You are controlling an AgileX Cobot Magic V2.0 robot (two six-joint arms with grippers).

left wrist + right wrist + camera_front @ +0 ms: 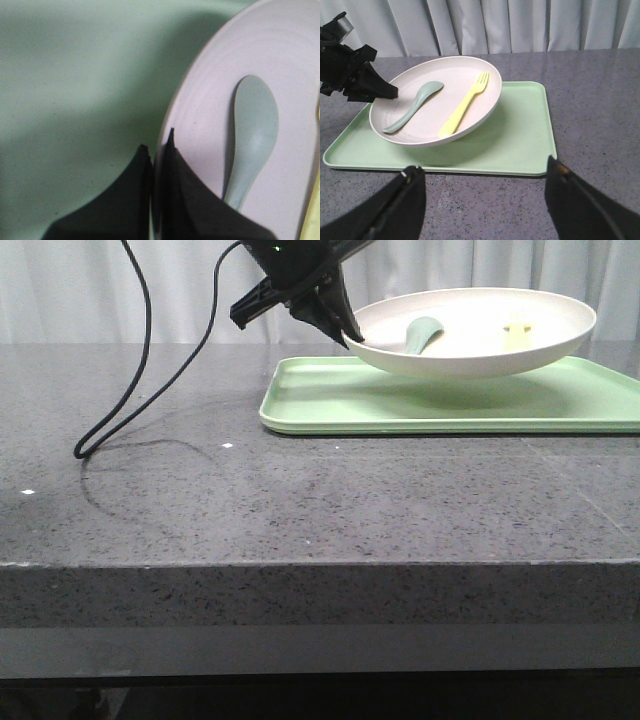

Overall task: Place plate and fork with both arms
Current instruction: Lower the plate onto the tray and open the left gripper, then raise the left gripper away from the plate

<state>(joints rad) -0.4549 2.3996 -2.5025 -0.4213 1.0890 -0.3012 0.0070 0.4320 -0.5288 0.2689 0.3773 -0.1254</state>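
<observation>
Currently left claw [352, 337] is pinched on the cream plate [480, 335] rim, holding it tilted above the green tray [330, 400]. Right claw [485, 200] gapes wide, empty, nearer the yellow fork [465, 106], which lies dead ahead in the plate, long axis pointing away, beside the spoon [415, 106].

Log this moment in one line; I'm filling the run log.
left gripper: shut on plate rim, lifted over tray | right gripper: open | fork, spoon: in plate
</observation>
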